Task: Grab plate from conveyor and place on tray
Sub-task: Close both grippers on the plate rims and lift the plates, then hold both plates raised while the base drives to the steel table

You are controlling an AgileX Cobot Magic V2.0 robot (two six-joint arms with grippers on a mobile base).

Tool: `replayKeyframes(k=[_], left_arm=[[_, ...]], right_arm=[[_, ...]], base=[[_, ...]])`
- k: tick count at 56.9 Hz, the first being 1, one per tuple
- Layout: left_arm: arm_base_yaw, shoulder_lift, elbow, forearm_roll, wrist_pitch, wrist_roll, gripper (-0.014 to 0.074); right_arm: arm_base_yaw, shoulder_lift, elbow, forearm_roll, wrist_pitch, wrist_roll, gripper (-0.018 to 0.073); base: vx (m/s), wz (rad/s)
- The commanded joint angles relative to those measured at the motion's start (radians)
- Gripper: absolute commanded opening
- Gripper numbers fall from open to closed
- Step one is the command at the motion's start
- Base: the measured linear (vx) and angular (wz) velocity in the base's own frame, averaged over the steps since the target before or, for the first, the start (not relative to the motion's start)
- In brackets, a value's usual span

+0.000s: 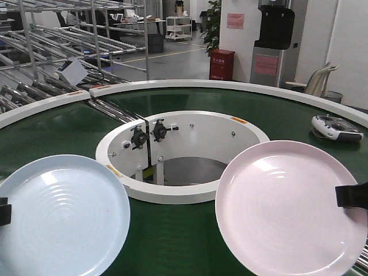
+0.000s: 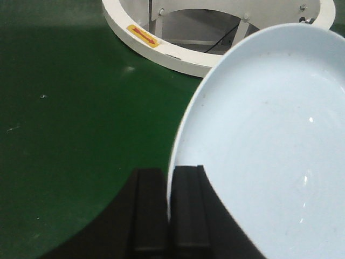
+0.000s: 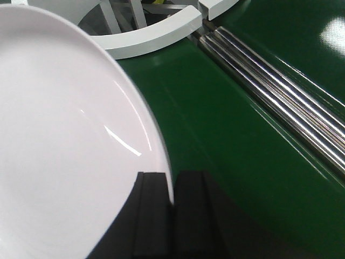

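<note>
A pale blue plate (image 1: 63, 215) hangs over the left side of the conveyor (image 1: 172, 241). My left gripper (image 1: 3, 211) is shut on its left rim. In the left wrist view the two black fingers of the left gripper (image 2: 168, 181) pinch the rim of the blue plate (image 2: 269, 135). A pink plate (image 1: 287, 207) is held over the right side, its edge overlapping the white ring. My right gripper (image 1: 352, 195) is shut on its right rim, and the right gripper (image 3: 173, 183) clamps the pink plate (image 3: 64, 135). The tray is out of view.
The round white-walled opening (image 1: 184, 155) sits between the two plates. A grey remote controller (image 1: 336, 127) lies on the belt at the far right. Steel roller strips (image 3: 280, 91) cross the belt beside the right gripper. Metal racks (image 1: 69, 40) stand behind the conveyor.
</note>
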Motion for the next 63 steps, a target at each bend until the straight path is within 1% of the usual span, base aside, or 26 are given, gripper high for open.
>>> replayKeyframes(k=[1, 46, 63], left_arm=[[-0.004, -0.017, -0.028, -0.018, -0.094, -0.008, -0.0006], [-0.004, -0.016, -0.028, -0.018, -0.094, -0.008, -0.0006], [-0.004, -0.016, -0.028, -0.018, -0.094, -0.008, -0.0006]], right_arm=[[-0.005, -0.016, -0.026, 0.0, -0.07, -0.003, -0.0012], [-0.005, -0.016, -0.026, 0.0, -0.069, -0.003, -0.0012], [-0.005, -0.016, -0.026, 0.0, -0.069, -0.003, -0.0012]], base=[[0.0, 0.0], [0.0, 0.0], [-0.06, -0.18]])
